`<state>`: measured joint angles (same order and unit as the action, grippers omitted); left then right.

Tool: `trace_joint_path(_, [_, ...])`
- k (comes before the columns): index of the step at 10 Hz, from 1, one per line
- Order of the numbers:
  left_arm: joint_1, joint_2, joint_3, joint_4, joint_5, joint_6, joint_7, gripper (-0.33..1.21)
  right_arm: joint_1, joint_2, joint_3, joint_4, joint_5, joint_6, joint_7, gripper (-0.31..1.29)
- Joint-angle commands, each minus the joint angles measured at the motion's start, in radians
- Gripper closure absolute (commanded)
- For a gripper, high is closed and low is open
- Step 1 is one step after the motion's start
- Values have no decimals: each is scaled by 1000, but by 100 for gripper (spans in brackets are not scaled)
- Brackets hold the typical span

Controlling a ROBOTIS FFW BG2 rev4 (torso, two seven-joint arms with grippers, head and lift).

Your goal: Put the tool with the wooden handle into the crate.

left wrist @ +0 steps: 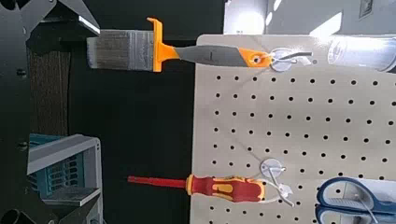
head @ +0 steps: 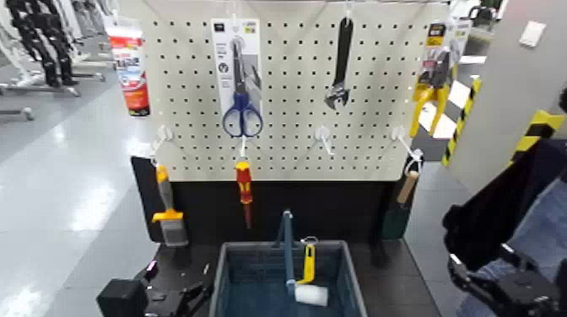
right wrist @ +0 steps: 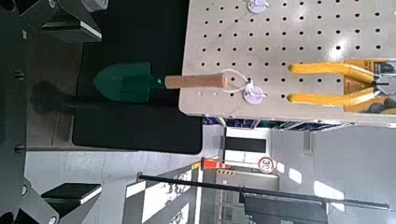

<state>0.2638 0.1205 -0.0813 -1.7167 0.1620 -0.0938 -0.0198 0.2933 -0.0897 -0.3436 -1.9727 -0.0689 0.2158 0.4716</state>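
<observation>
The tool with the wooden handle (head: 407, 189) hangs by its pale loop from a hook at the lower right of the pegboard (head: 371, 126), dark green head down. The right wrist view shows its handle (right wrist: 200, 82) and head. The blue-grey crate (head: 225, 271) stands below the board in front of me, with a yellow-handled white roller (head: 309, 280) inside; its corner shows in the left wrist view (left wrist: 62, 166). My left gripper (head: 181, 297) is low at the left of the crate, open and empty. My right gripper (head: 474, 282) is low at the right, open and empty, well short of the tool.
On the pegboard hang an orange-handled brush (head: 167, 211), a red screwdriver (head: 244, 190), blue scissors (head: 242, 105), a black wrench (head: 340, 72) and yellow pliers (head: 434, 84). A black panel runs below the board. A wall with a striped edge (head: 540, 126) stands at the right.
</observation>
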Motion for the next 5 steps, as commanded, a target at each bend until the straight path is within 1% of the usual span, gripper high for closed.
trace_joint_path(1, [0, -1, 0, 2, 4, -4, -3, 11, -79, -51, -31, 54, -3, 8, 45, 16])
trace_joint_path(3, [-1, -4, 0, 2, 4, -7, -3, 11, -141, -77, -35, 123, -6, 8, 91, 16])
trace_joint_path(5, [-1, -5, 2, 3, 4, -10, -3, 11, -201, -111, -15, 204, -14, 8, 127, 16])
